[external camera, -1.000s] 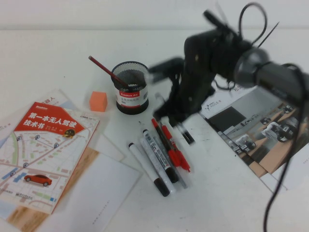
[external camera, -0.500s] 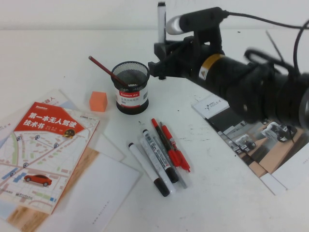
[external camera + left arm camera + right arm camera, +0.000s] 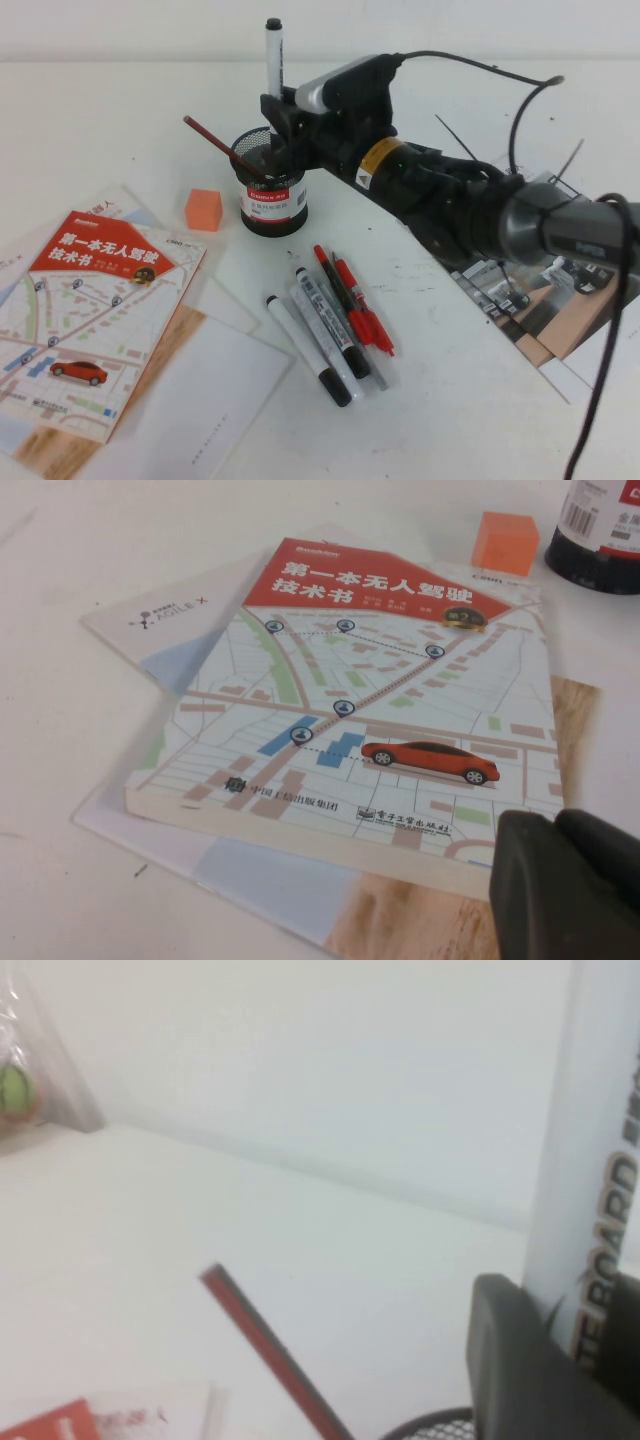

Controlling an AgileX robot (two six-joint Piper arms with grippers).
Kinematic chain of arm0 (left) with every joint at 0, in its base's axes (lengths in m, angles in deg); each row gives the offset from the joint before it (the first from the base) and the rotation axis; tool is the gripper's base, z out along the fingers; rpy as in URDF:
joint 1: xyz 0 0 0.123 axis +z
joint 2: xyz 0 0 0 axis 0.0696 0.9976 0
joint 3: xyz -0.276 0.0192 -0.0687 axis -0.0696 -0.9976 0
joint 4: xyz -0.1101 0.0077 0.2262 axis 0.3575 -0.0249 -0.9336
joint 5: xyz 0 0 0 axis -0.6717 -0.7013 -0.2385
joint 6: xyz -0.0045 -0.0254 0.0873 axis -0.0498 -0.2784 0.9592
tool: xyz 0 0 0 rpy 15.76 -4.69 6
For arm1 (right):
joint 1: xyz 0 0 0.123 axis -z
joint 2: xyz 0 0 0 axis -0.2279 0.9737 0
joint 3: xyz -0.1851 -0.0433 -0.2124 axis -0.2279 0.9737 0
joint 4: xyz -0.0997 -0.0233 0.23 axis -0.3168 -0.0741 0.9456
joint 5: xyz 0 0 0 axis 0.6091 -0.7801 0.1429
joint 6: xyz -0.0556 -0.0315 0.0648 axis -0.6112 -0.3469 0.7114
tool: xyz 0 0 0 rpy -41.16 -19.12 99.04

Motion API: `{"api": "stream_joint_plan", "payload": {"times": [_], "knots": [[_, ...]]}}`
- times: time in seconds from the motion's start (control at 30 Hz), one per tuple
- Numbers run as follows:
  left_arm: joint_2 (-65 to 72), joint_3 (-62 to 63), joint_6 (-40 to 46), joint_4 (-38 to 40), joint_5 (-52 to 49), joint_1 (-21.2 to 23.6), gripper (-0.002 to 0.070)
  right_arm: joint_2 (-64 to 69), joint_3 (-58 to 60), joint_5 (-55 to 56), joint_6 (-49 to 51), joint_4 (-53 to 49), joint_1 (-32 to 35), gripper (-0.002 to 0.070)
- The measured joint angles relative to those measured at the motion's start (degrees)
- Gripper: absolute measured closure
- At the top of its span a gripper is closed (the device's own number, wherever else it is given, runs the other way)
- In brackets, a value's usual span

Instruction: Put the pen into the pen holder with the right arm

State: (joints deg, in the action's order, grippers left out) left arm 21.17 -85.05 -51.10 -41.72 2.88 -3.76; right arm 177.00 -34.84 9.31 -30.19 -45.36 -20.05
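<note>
My right gripper [image 3: 278,112] is shut on the pen [image 3: 273,55], a white marker held upright with its small black end on top, directly above the pen holder [image 3: 270,182]. The holder is a black mesh cup with a white and red label, and a red pencil [image 3: 222,148] leans out of it. In the right wrist view the pen's white barrel [image 3: 585,1150] with dark print stands between my fingers [image 3: 520,1360], above the holder's mesh rim [image 3: 430,1426]. My left gripper [image 3: 570,885] is shut and empty out of the high view.
Several markers and red pens [image 3: 335,320] lie on the table in front of the holder. An orange cube [image 3: 203,209] sits left of it. The map book [image 3: 90,310] and papers lie at the left, brochures [image 3: 530,280] at the right under my right arm.
My right arm has lifted the pen off the table, turned it upright and carried it left, from beside the holder to directly above it.
</note>
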Motion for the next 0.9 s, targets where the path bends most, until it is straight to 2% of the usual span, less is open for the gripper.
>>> {"api": "stream_joint_plan", "payload": {"times": [0.07,0.2,0.27,0.3,0.37,0.47,0.53,0.63,0.7,0.77,0.9], "knots": [[0.0,0.0,0.0,0.0,0.0,0.0,0.0676,1.54,-2.48,-2.0,0.0,0.0,0.0,0.052],[0.0,0.0,0.0,0.0,0.0,0.0,0.0676,3.44,-5.06,-4.97,0.0,0.45,0.03,0.0345],[0.0,0.0,0.0,0.0,0.0,0.0,0.0676,3.47,-5.29,-5.98,0.0,0.63,0.26,0.0291],[0.0,0.0,0.0,0.0,0.0,0.0,0.0676,3.31,-5.29,-6.57,0.22,0.73,0.35,0.029],[0.0,0.0,0.0,0.0,0.0,0.0,0.0676,1.52,-5.29,-9.72,2.34,0.73,0.48,0.0358],[0.0,0.0,0.0,0.0,0.0,0.0,0.0676,-4.0,-3.24,-14.76,6.55,-0.11,0.48,0.0568],[0.0,0.0,0.0,0.0,0.0,0.0,0.0676,-8.86,-0.76,-15.19,7.44,-1.31,0.48,0.0636],[0.0,0.0,0.0,0.0,0.0,0.0,0.0676,-15.41,5.55,-11.76,7.81,-2.35,0.71,0.0672],[0.0,0.0,0.0,0.0,0.0,0.0,0.0676,-23.43,15.8,-5.1,6.74,-2.78,1.61,0.0687],[0.0,0.0,0.0,0.0,0.0,0.0,0.0676,-29.06,22.63,-2.96,3.61,-2.26,2.26,0.0691],[0.0,0.0,0.0,0.0,0.0,0.0,0.0676,-41.19,37.7,-6.81,-3.26,1.19,2.8,0.0694]]}}
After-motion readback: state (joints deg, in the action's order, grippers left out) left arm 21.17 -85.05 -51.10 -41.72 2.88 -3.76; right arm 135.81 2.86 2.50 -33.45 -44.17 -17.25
